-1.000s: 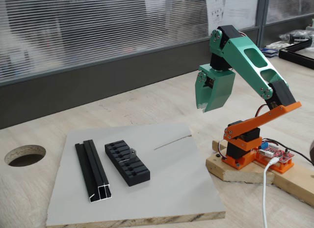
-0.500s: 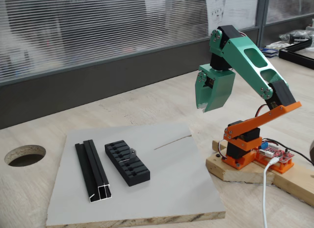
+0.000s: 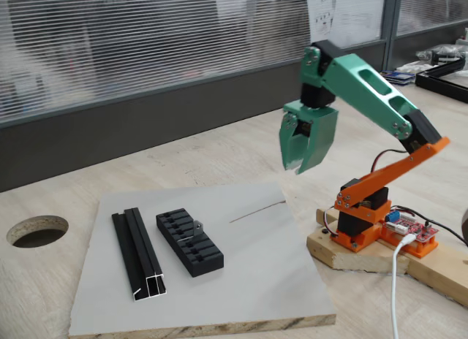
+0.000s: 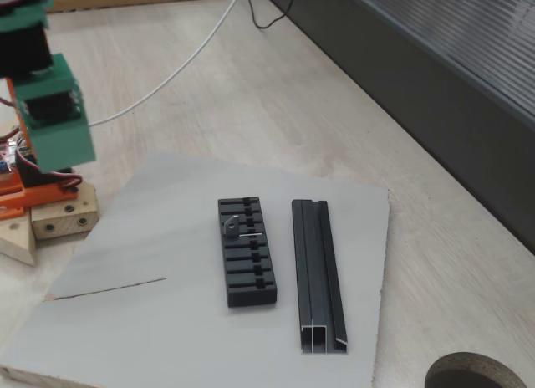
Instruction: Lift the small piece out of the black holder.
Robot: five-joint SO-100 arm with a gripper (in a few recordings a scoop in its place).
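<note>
Pale wood-grain table [image 3: 219, 153], with a round hole at the left edge of a fixed view. On it lies a flat grey board [image 3: 256, 273], matte, with raw chipboard edges. The green arm on its orange base, mounted on a wooden block, occupies the right half of this view. The tool [image 3: 298, 164] hangs in the upper centre-right, well apart from the work and above the board's far corner; its tapered green fingers stand slightly parted, gripping nothing.

The grooved rail [image 4: 317, 275], long, thin and black with a hollow section at its end, lies beside and parallel to the black holder [image 4: 247, 252], a rectangular block with a row of slots along its top. The small piece [image 4: 232, 225], grey, metallic and bent, sits in a slot near the middle of the holder.

Step in hand, by judgement: the approach, grasp not yet made. The next move calls for travel down and left in this view, then a fine pinch on a tiny, smooth part.
</note>
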